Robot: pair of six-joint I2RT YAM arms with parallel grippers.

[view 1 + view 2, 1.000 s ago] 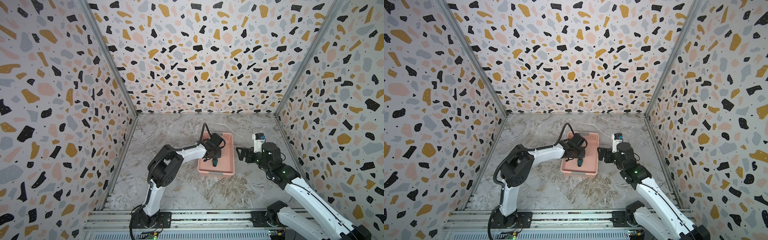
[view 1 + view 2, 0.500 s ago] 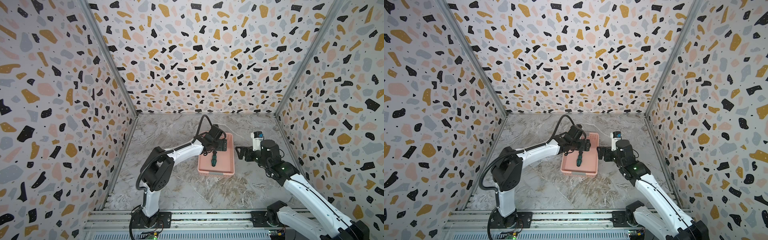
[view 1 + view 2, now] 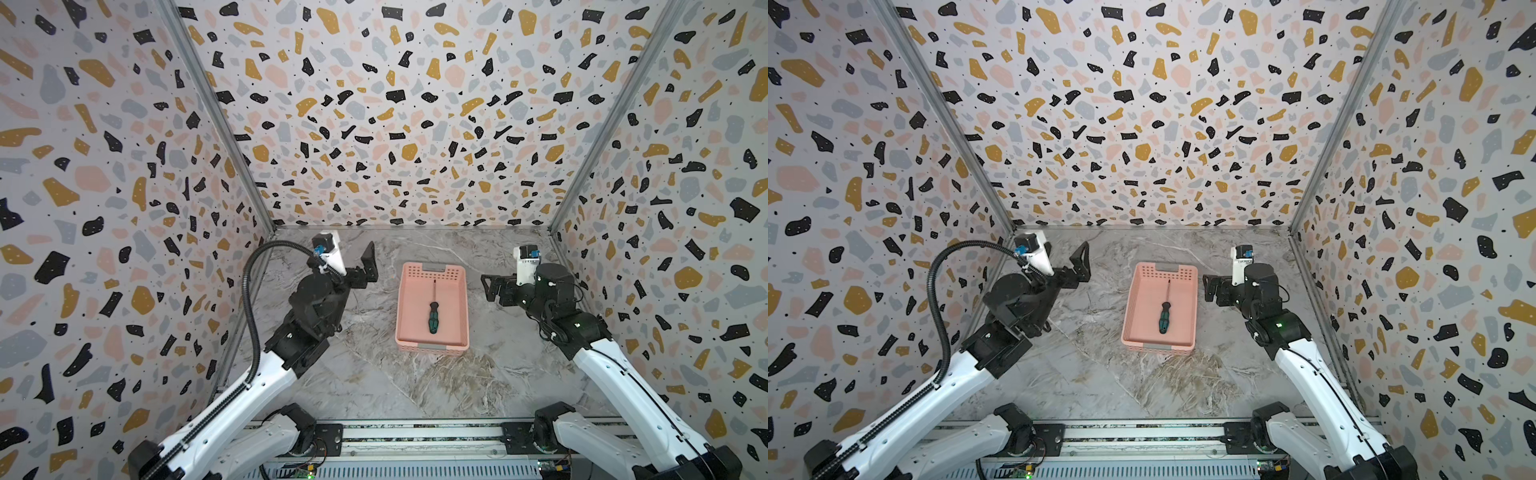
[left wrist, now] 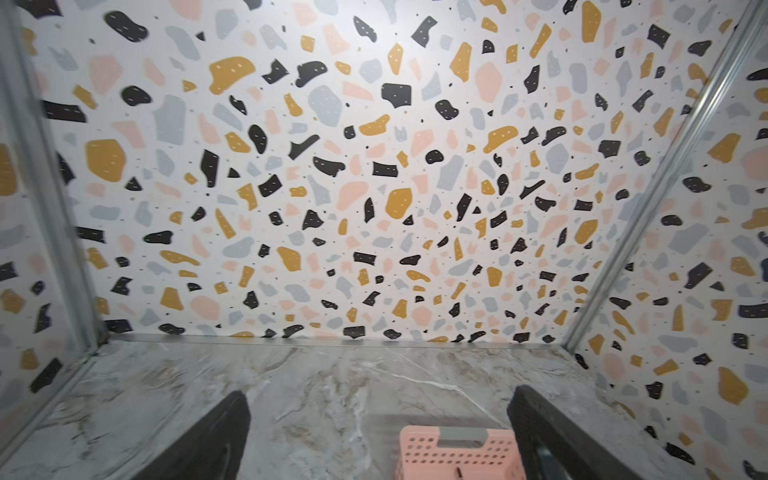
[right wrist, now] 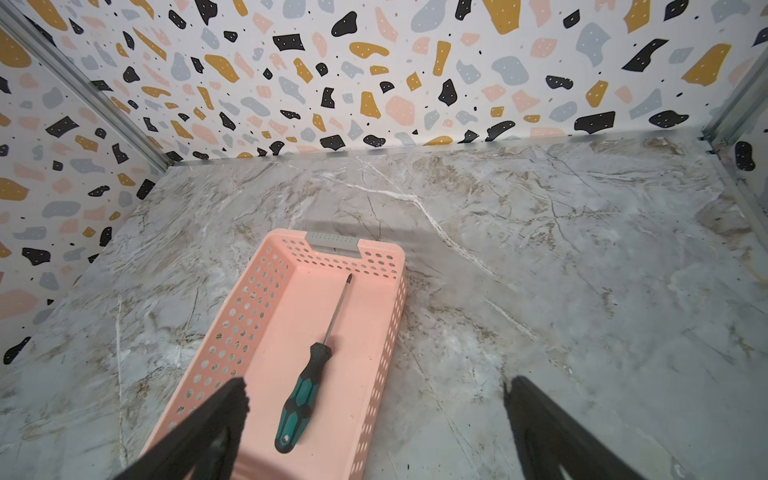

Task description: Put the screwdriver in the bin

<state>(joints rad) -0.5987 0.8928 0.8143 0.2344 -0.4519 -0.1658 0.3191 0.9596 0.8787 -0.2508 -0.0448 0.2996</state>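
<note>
The screwdriver [image 3: 433, 316] [image 3: 1164, 318], green and black handled, lies flat on the floor of the salmon-pink bin [image 3: 401, 299] [image 3: 1130, 307], shaft pointing to the back wall. The right wrist view shows it whole [image 5: 303, 395] inside the bin [image 5: 257, 307]. My left gripper [image 3: 368, 270] [image 3: 1079, 266] hangs open and empty to the left of the bin, well apart from it. In the left wrist view its jaws [image 4: 380, 397] stand wide over bare table, with the bin's far end [image 4: 449, 455] low between them. My right gripper [image 3: 487, 287] [image 5: 374, 386] is open just right of the bin, holding nothing.
The marble tabletop [image 3: 374, 374] is boxed in by terrazzo-patterned walls on three sides, with metal corner posts [image 3: 216, 116]. Both arm bases sit on a rail [image 3: 415, 436] at the front edge. Bare table lies in front of and behind the bin.
My left gripper opened over the bin, released the screwdriver into it, then drew back to the left and upward. The right arm stayed nearly still.
</note>
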